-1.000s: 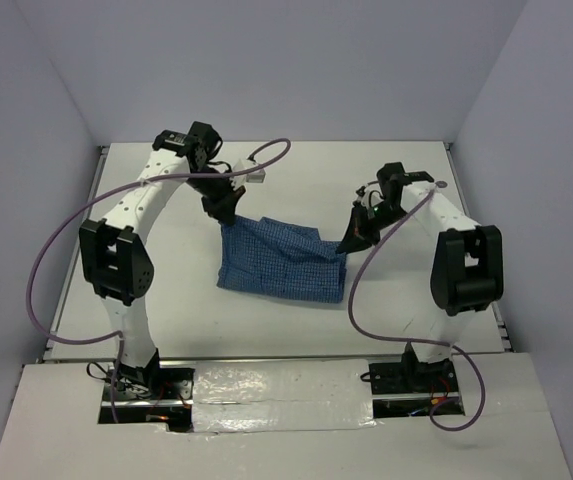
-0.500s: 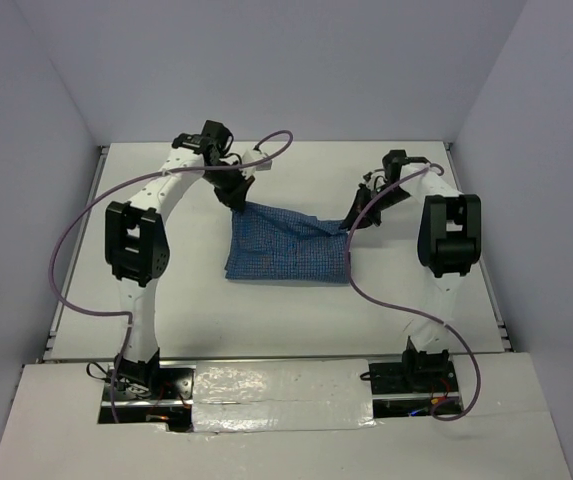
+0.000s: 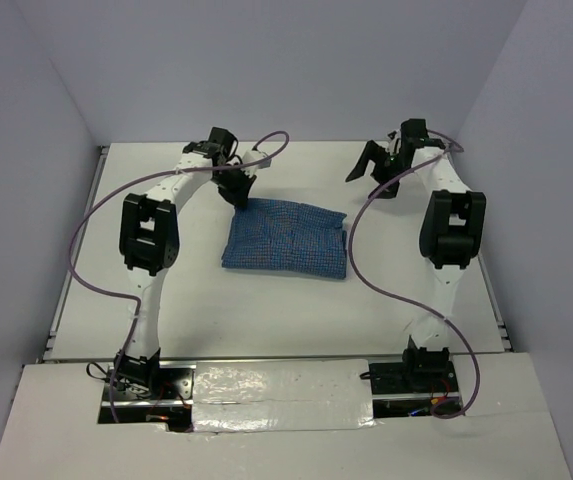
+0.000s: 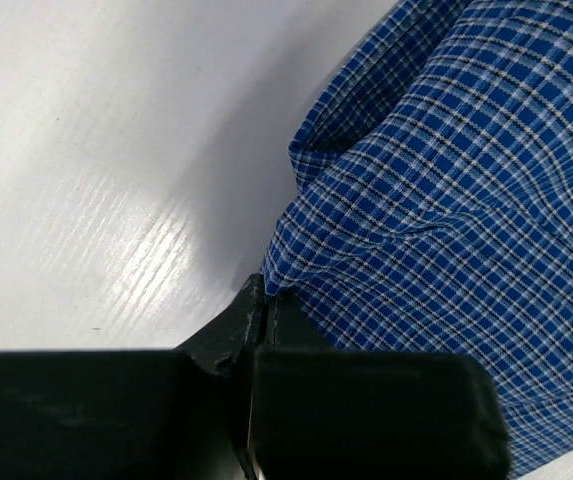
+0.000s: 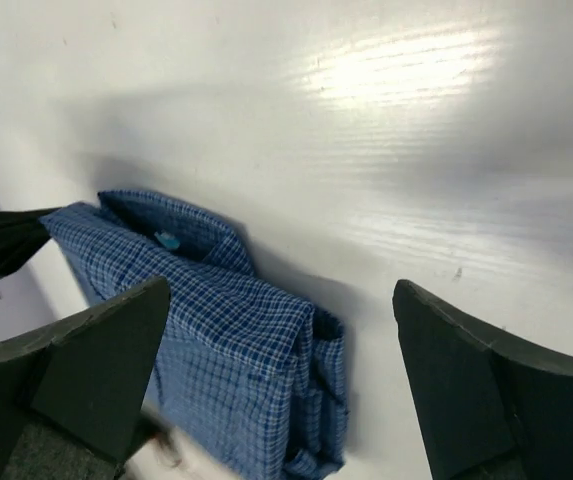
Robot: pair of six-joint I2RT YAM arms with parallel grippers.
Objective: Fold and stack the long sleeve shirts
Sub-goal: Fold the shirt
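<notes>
Now that the right claw (image 3: 364, 176) has been opened wide and drawn clear of the shirt (image 3: 286, 238), the fold is seen from above laid flat on the counter (image 3: 266, 310). At the left wrist, the left claw (image 4: 261, 300) is seen clamped on the shirt's corner. At the right wrist, nothing is held.

The shirt (image 3: 286, 236) is seen as finely woven, matt cloth. The tabletop (image 3: 266, 310) is shown smooth, faintly grained and lightly glossy.

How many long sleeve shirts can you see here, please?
1: the folded blue checked shirt on the table, far-left corner pinched by the left gripper; none seems hidden.
</notes>
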